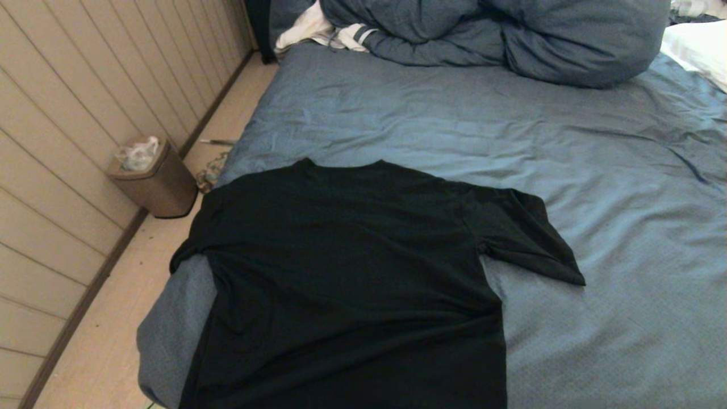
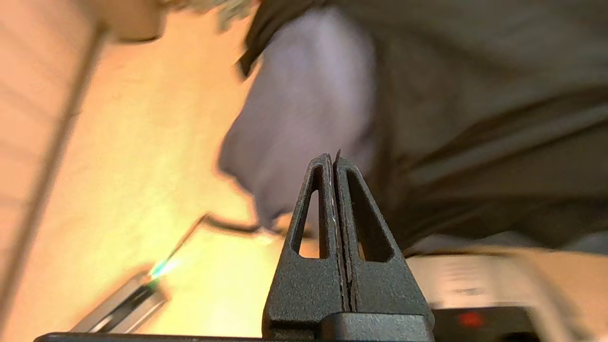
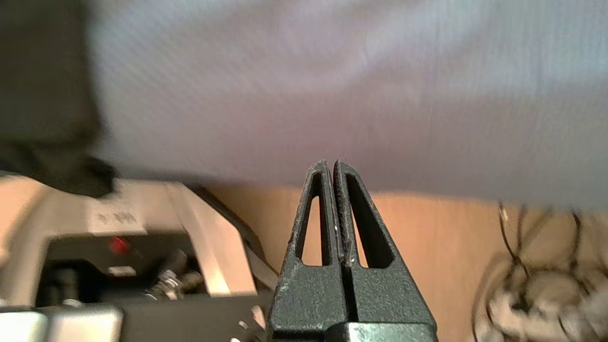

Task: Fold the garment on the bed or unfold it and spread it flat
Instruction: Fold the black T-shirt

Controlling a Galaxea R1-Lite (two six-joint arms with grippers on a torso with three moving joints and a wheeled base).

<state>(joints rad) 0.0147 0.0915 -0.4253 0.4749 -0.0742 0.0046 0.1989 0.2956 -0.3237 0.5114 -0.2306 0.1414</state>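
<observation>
The garment [image 1: 352, 272], a black short-sleeved T-shirt, lies spread flat with its plain side up near the front left corner of the bed [image 1: 596, 227]. Its collar points away from me, one sleeve lies out to the right and the other hangs over the bed's left edge. Neither arm shows in the head view. My left gripper [image 2: 331, 159] is shut with nothing in it, low beside the bed corner with the garment [image 2: 475, 118] beyond it. My right gripper [image 3: 331, 165] is shut and empty, below the blue sheet [image 3: 332, 85].
A bulky blue duvet [image 1: 511, 40] and white striped clothing [image 1: 324, 31] lie at the far end of the bed. A white pillow [image 1: 698, 45] sits at the far right. A brown waste bin [image 1: 156, 179] stands on the floor by the panelled wall. Cables [image 3: 536, 280] lie on the floor.
</observation>
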